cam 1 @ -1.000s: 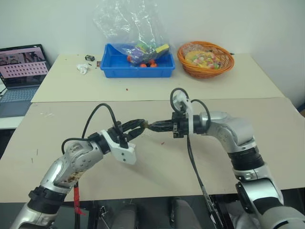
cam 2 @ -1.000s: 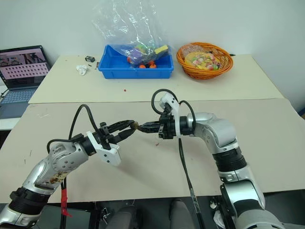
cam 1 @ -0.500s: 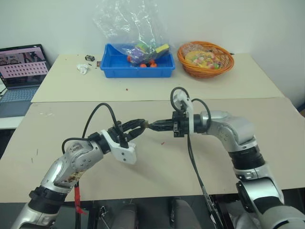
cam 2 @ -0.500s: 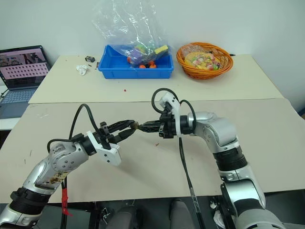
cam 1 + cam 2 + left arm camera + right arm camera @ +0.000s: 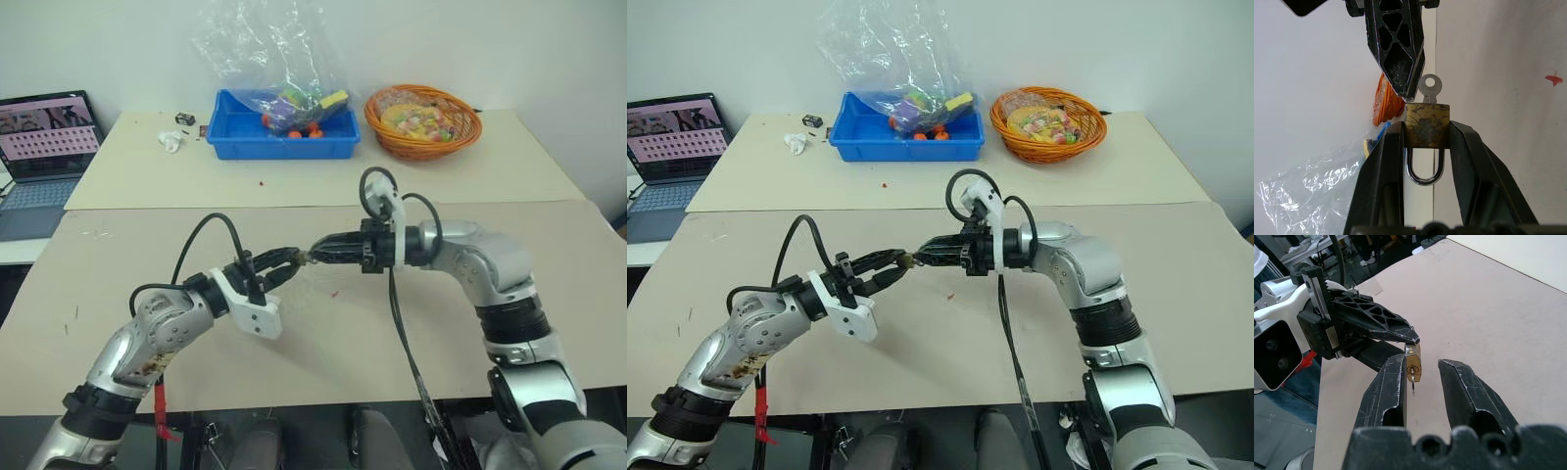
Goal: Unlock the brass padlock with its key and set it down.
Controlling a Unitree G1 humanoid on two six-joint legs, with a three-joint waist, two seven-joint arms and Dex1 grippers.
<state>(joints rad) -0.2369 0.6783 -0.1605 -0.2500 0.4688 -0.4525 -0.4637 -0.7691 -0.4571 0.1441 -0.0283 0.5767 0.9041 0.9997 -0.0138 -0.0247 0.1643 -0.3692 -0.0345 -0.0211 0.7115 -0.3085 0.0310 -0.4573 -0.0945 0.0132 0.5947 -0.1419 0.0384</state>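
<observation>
Between the left gripper [image 5: 1426,147] fingers, brass padlock [image 5: 1426,125] clamped, key [image 5: 1429,88] protruding, right gripper [image 5: 1420,377] parted around key

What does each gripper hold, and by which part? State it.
Left gripper clamps the brass padlock by its body's two sides. Right gripper is open, holding nothing; the key sits in the lock.

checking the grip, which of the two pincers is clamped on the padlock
The left pincer: its fingers squeeze the brass padlock from both sides. The right pincer stands open around the key, not gripping it.
</observation>
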